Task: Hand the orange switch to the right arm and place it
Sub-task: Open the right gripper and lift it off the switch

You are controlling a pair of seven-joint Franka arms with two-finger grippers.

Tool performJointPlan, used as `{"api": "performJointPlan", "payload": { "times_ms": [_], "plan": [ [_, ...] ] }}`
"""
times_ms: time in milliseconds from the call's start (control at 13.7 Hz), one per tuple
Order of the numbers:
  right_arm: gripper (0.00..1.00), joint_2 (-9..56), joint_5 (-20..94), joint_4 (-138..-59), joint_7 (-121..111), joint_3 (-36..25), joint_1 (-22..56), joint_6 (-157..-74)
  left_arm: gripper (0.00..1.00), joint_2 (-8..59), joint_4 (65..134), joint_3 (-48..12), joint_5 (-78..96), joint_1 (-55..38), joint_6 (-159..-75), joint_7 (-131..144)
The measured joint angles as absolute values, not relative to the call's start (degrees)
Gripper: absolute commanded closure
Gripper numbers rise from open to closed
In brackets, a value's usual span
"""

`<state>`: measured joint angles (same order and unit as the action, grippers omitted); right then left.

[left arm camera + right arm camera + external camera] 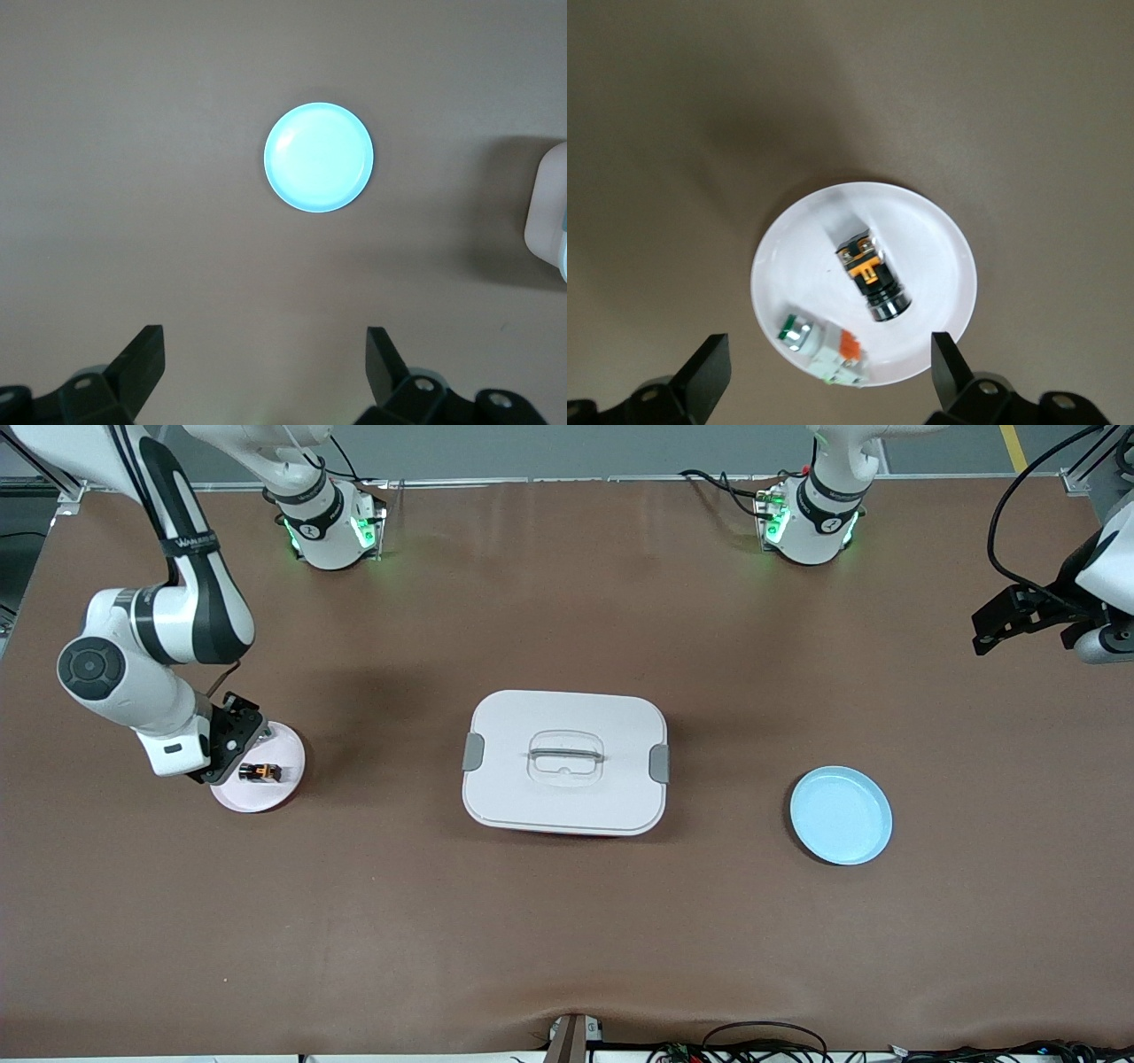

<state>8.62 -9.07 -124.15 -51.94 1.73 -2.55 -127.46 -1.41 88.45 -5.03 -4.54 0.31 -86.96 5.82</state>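
Observation:
The orange switch (260, 771), a small black cylinder-like part with an orange section, lies on a pale pink plate (279, 797) toward the right arm's end of the table. In the right wrist view the orange switch (873, 274) rests near the middle of the plate (943, 235). My right gripper (236, 749) hovers open over that plate's edge, nothing between its fingers; my right gripper (830, 354) stays apart from the switch. My left gripper (985, 634) hangs open and empty over bare table at the left arm's end, and the left gripper (266, 341) looks toward a blue plate.
A whitish piece (826, 350) with a green cap and an orange bit shares the pink plate. A white lidded box (565, 762) with grey latches stands mid-table. An empty light blue plate (842, 815) sits toward the left arm's end, the same blue plate (319, 158) beside the box (549, 212).

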Motion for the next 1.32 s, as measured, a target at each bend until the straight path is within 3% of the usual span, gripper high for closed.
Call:
{"api": "performJointPlan", "payload": {
  "times_ms": [219,512,1023,1316],
  "plan": [
    [0.0,5.94,-7.47,-121.94,-44.91,1.69,-2.27,-119.66,0.0,-1.41,88.45,-5.03,-4.54,0.31,-86.96,5.82],
    [0.0,4.75,-5.65,-111.69,-34.94,1.68,-1.35,-106.3,0.0,-1.44,88.44,-5.03,-4.54,0.39,-86.96,5.82],
    [0.0,5.26,-5.66,-91.96,-23.23,0.84,-1.0,-92.31,0.0,-1.53,88.41,-5.02,-4.54,0.73,-86.94,5.82],
    [0.0,6.43,-5.15,-84.0,-20.2,0.75,-1.87,-89.49,0.0,-1.7,88.27,-5.07,-3.56,0.71,-86.94,5.82]
  ]
}}
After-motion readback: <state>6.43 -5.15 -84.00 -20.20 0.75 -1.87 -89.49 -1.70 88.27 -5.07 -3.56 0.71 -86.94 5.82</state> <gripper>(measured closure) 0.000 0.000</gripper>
